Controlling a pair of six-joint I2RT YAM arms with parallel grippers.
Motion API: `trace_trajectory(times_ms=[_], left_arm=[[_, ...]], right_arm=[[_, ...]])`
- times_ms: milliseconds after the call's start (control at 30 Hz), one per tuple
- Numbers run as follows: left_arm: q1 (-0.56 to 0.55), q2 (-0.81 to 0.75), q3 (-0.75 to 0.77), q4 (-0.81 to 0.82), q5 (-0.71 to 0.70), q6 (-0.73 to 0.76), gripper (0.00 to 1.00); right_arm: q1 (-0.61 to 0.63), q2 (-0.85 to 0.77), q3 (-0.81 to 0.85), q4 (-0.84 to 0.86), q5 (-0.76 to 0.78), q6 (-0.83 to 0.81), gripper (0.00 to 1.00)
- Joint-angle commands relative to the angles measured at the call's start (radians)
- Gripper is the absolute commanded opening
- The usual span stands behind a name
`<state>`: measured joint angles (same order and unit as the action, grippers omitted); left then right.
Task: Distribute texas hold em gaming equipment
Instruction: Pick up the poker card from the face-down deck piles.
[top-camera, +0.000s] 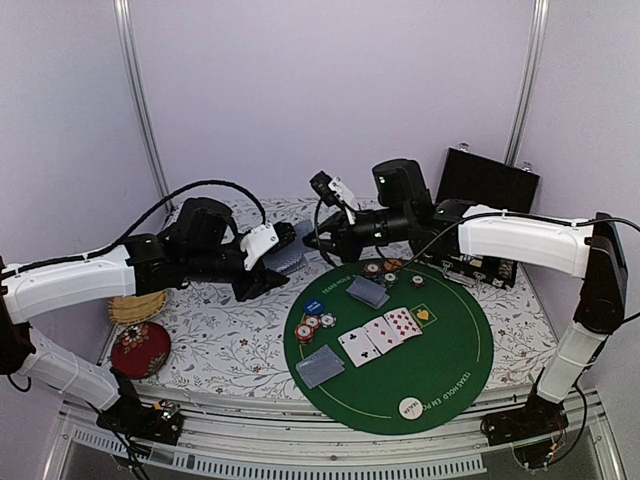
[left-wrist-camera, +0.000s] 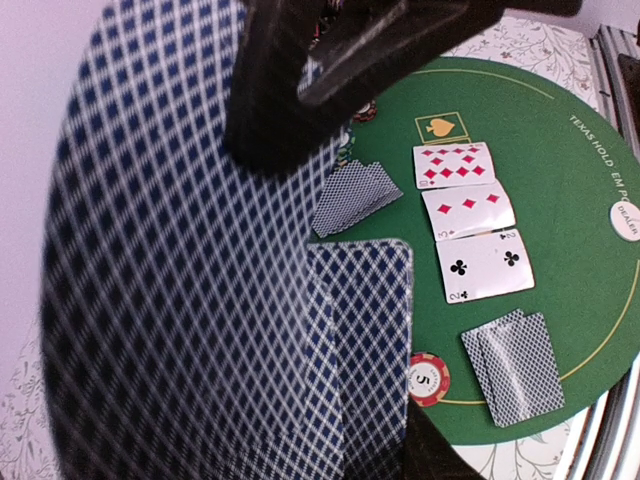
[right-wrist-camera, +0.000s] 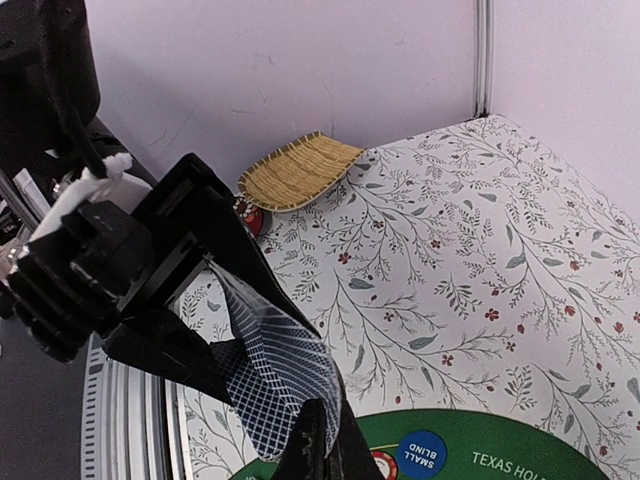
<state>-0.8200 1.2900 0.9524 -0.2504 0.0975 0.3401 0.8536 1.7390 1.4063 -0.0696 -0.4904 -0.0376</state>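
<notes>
My left gripper (top-camera: 272, 262) is shut on a deck of blue-backed playing cards (top-camera: 290, 263), which fills the left wrist view (left-wrist-camera: 180, 300). My right gripper (right-wrist-camera: 325, 445) reaches across to it and is shut on the corner of one card (right-wrist-camera: 285, 375) fanned out of the deck. On the green mat (top-camera: 450, 350) lie three face-up cards (top-camera: 380, 332) and two face-down pairs (top-camera: 320, 366) (top-camera: 368, 291). Beside them are a blue small-blind disc (top-camera: 314, 307), red-white chips (top-camera: 310, 324), a white dealer disc (top-camera: 410, 407) and more chips (top-camera: 385, 268) at the far rim.
A woven straw basket (top-camera: 137, 306) and a red round cushion (top-camera: 140, 350) sit at the left on the floral tablecloth. An open black case (top-camera: 485, 190) stands at the back right behind the mat. Metal frame posts rise at the back corners.
</notes>
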Motion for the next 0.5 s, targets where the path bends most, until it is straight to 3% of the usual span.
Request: trace_trajectory(times_ms=[0, 167, 467], left_arm=[[-0.009, -0.005, -0.003, 0.021, 0.013, 0.001, 0.45], [-0.010, -0.004, -0.003, 0.020, 0.010, 0.002, 0.45], [-0.011, -0.004, -0.003, 0.022, 0.008, 0.000, 0.45]], right_arm=[[-0.006, -0.065, -0.007, -0.053, 0.051, 0.001, 0.03], [-0.006, -0.092, -0.004, -0.105, 0.061, -0.014, 0.06], [-0.055, -0.175, 0.007, -0.152, 0.007, -0.016, 0.02]])
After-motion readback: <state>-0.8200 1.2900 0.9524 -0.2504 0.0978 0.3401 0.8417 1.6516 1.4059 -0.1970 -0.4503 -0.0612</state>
